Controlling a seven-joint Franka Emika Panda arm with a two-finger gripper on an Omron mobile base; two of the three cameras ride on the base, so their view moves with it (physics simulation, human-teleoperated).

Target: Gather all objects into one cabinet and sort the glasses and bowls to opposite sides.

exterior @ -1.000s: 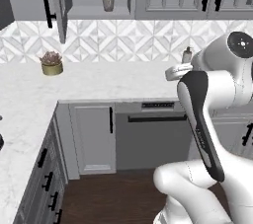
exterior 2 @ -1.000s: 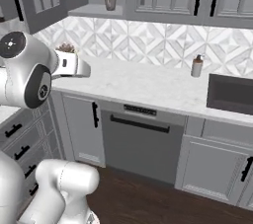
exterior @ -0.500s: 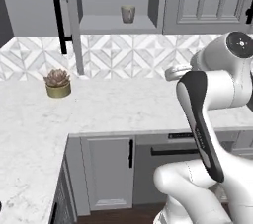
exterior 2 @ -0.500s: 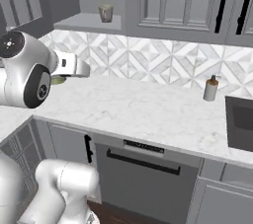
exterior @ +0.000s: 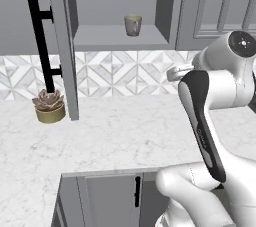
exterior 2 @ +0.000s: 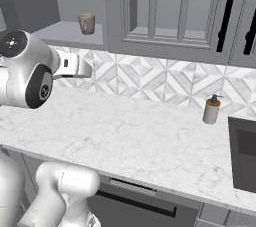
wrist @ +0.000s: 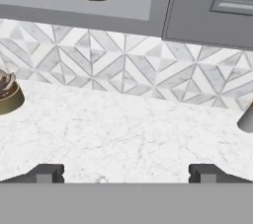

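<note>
I see my end effector (wrist: 126, 172) spread wide, empty, over the veined marble counter (exterior: 125, 136); one rounded grey-beige mug (exterior: 132, 24) stands upright on the smooth grey cabinet (exterior: 117, 38) shelf.

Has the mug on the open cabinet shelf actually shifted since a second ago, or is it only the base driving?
No. The mug sits at the same spot on its shelf; the whole view shifted, so the base drove closer.

Base views: behind me, left and right, looking down over the counter (exterior: 115, 136).
Hand view: low, facing the backsplash (wrist: 123, 65).
Shared: mug (exterior: 132, 24) above my pincer.
</note>
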